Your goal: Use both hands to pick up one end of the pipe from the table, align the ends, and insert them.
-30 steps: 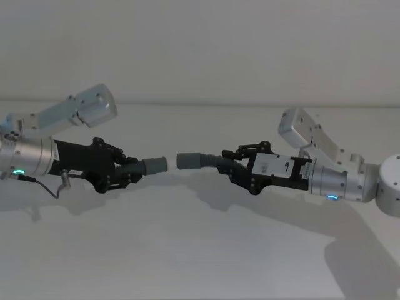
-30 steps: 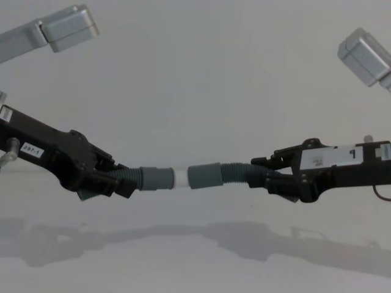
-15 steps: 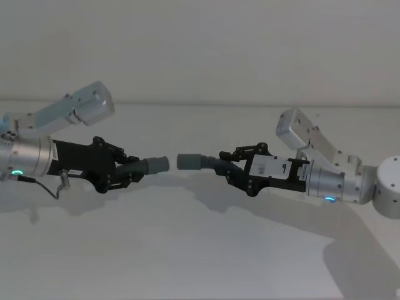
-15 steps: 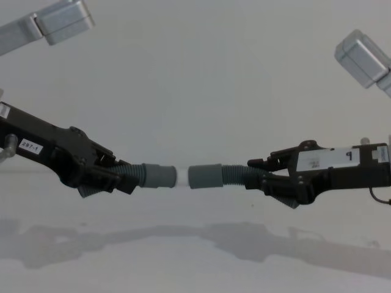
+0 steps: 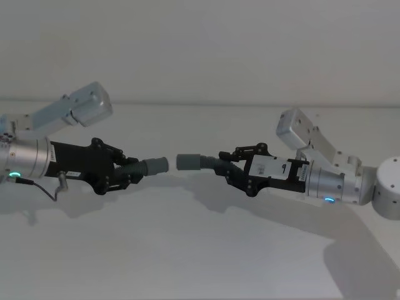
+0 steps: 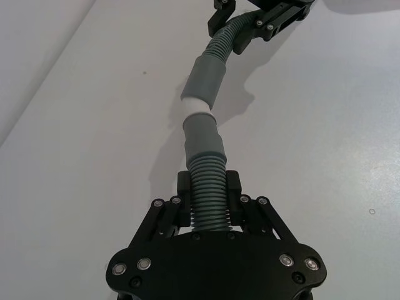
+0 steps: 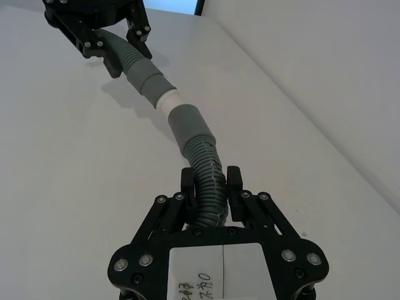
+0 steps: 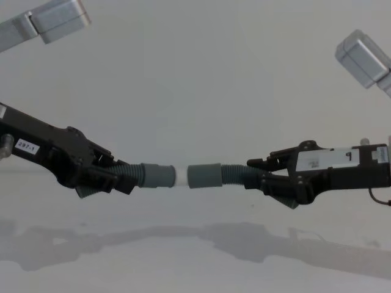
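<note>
Hovering above the white tabletop [image 5: 187, 250], the two hose pieces face each other end to end in mid-air, and it's close. The left hand [image 5: 122, 175] is clamped on the ribbed part of the left hose piece [image 5: 147, 167], its fingers [image 6: 232, 187] pressed in on both sides. The right hand [image 5: 232, 167] grips the right hose piece [image 5: 200, 162] the same way, fingers [image 7: 234, 181] snug against the ribs. In the chest view the left piece's grey cuff [image 8: 157, 176] ends in a narrow white tip [image 8: 181, 176], and that tip sits right at the mouth of the wider cuff [image 8: 204, 176] on the right piece. From the left wrist view the white tip [image 6: 197, 107] bridges the two cuffs, which meet at a slight angle rather than dead straight. Both arms reach in from their sides, well clear of the tabletop, shadows below.
</note>
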